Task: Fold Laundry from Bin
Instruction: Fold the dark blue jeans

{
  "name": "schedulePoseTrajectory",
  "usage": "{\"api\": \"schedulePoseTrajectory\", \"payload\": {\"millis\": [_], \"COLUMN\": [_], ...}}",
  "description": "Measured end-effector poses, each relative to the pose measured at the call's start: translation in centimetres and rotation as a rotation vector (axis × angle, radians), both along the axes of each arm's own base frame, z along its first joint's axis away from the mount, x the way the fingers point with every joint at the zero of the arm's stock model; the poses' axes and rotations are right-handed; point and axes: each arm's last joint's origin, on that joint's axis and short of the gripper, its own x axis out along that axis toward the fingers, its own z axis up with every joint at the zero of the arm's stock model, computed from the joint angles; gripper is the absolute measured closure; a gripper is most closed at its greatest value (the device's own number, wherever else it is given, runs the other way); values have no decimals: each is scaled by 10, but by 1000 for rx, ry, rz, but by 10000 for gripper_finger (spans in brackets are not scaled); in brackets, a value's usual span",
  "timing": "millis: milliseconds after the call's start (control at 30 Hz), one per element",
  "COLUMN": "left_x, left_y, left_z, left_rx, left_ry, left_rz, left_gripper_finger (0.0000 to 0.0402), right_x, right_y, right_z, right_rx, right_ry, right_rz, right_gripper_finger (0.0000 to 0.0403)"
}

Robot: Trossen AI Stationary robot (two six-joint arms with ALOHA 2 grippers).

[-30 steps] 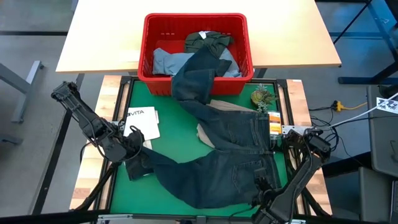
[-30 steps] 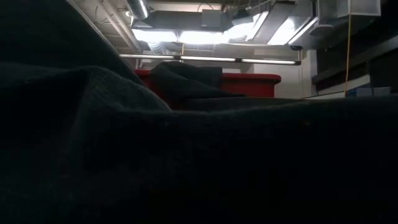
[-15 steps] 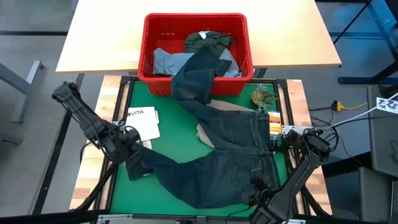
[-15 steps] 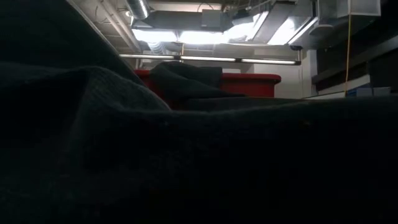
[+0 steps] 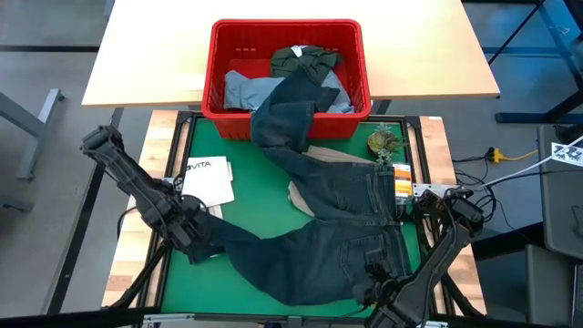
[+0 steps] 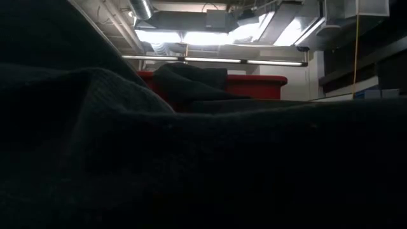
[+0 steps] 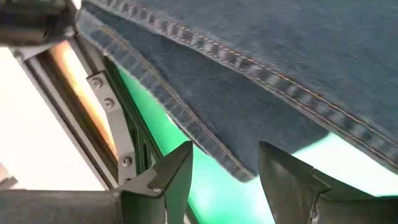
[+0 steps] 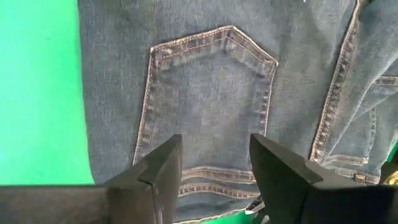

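Dark navy jeans lie spread on the green mat. One leg climbs over the wall of the red bin; the other stretches toward the table's left and ends at a hem. My left gripper points down over that hem end, open, with the hem's corner showing between its fingers. My right gripper stands open above the jeans' back pocket. A light blue piece and an olive-green piece lie in the bin. A beige piece sticks out from under the jeans.
A white booklet lies on the mat's left side. A small green plant and an orange item sit at the right edge. The bin stands half on a wooden table. Dark cloth fills most of the low view.
My left gripper has sunk and shifted a little toward the table's near edge, turning at the wrist, over the hem end of the jeans' left leg. The jeans lie as before. My right gripper has shifted a little to the left.
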Motion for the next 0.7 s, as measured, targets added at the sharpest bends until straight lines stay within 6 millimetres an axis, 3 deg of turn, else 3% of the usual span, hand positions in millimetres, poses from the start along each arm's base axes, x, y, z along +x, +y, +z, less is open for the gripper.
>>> {"api": "schedulePoseTrajectory", "payload": {"millis": [333,700], "left_x": [2,-9], "left_y": [-24,-40], "left_z": [-26,-38], "left_rx": [116,203], "left_ry": [99,54], "left_rz": [86,173], "left_gripper_finger": [230,230], "right_x": [6,8], "right_y": [4,3], "right_z": [-1,-1], "right_rx": [39,-15], "right_ry": [-46,-85], "right_rz": [42,77], "right_gripper_finger": [217,217]}}
